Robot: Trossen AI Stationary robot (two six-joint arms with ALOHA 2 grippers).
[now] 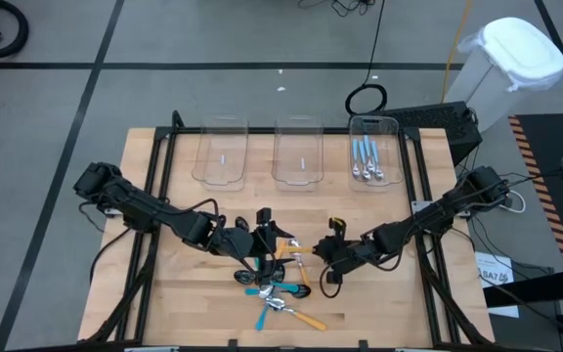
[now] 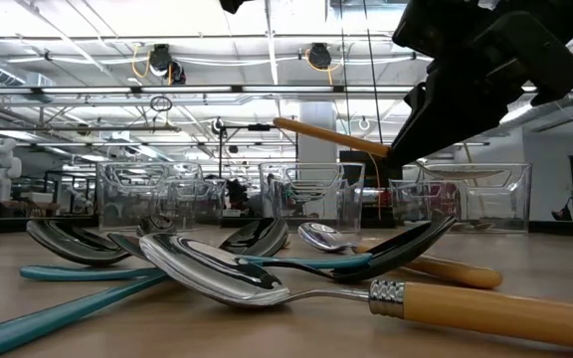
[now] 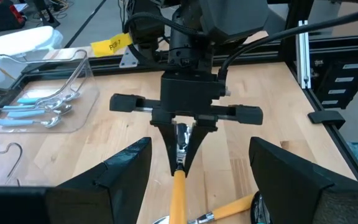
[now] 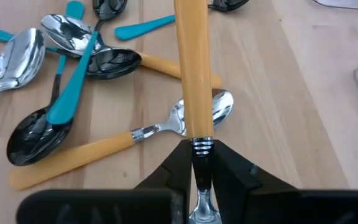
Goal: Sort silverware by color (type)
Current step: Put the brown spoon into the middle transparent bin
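Right gripper [image 4: 194, 163] is clamped narrow on the neck of an orange-handled spoon [image 4: 191, 68], fingers pinching just at the silver collar, handle sticking straight out ahead and lifted off the table. In the high view the right gripper [image 1: 326, 256] sits at about 5 o'clock from table centre. The low view shows the held spoon [image 2: 328, 136] tilted in the air above the pile.

Left gripper [image 1: 262, 235] hangs at about 6 o'clock from centre, just beside the right one, fingers [image 3: 126, 171] spread wide with nothing between them, facing the other arm's gripper [image 3: 180, 152].

Spoon pile [image 1: 280, 293] lies on the wooden table [image 1: 379, 303] near the front edge, 6 o'clock: teal handles with black bowls and orange handles with shiny bowls, crossed over each other and touching.

Three clear bins along the far edge, 12 o'clock: left bin [image 1: 221, 152] and middle bin [image 1: 297, 152] each hold something small I cannot make out, right bin [image 1: 374, 152] holds light-blue spoons [image 1: 366, 161] side by side.
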